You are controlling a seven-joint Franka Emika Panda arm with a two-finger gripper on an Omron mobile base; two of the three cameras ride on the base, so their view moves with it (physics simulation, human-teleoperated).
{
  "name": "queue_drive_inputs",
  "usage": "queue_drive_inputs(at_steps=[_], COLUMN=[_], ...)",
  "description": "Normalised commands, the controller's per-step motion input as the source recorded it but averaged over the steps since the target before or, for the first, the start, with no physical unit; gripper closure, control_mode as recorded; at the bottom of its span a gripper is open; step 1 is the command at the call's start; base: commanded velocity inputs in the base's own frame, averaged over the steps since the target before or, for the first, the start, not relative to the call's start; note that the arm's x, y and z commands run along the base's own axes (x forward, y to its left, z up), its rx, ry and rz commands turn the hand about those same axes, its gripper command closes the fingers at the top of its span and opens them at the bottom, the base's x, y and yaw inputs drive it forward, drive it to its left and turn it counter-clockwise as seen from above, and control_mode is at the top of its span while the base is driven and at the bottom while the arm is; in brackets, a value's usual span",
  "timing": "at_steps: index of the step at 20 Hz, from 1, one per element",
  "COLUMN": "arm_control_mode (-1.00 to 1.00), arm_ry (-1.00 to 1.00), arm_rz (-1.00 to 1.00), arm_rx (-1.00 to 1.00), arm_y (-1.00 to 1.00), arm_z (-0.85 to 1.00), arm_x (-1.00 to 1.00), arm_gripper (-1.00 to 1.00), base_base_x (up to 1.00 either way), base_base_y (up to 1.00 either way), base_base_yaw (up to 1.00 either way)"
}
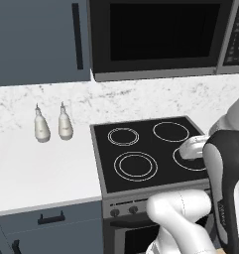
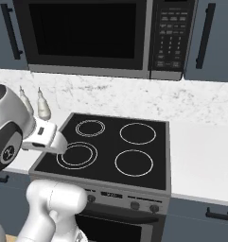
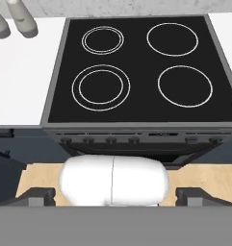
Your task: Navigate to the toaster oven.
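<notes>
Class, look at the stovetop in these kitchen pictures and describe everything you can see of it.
The stovetop is a flat, glossy black glass panel in a grey metal frame, set level into the white counter. Four burners are marked by thin white rings; the two on the left side are double rings, the two on the right single. Nothing rests on it. A row of dark knobs runs along the front panel below it. A large black microwave hangs above, and two pale bottles stand on the counter to its left.

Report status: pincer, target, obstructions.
Pincer over the floor before the stove, fingers apart, holding nothing. Base faces the stove and the microwave. Two white bottles on the left counter.
</notes>
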Motion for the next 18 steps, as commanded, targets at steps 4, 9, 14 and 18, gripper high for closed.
queue_drive_inputs(at_steps=[4, 9, 14, 18], arm_control_mode=[1.0, 1.0, 1.0, 1.0], arm_ry=[0.0, 0.0, 0.0, 0.0], arm_rz=[0.0, 0.0, 0.0, 0.0], arm_rx=[0.0, 0.0, 0.0, 0.0], arm_y=[0.0, 0.0, 0.0, 0.0], arm_z=[0.0, 0.0, 0.0, 0.0], arm_x=[0.0, 0.0, 0.0, 0.0], arm_gripper=[-1.0, -1.0, -1.0, -1.0], base_base_x=[-0.45, -0.65, -0.26, -0.13], base_base_y=[0.02, 0.16, 0.0, 0.0], base_base_yaw=[0.12, 0.56, 0.95, 1.0])
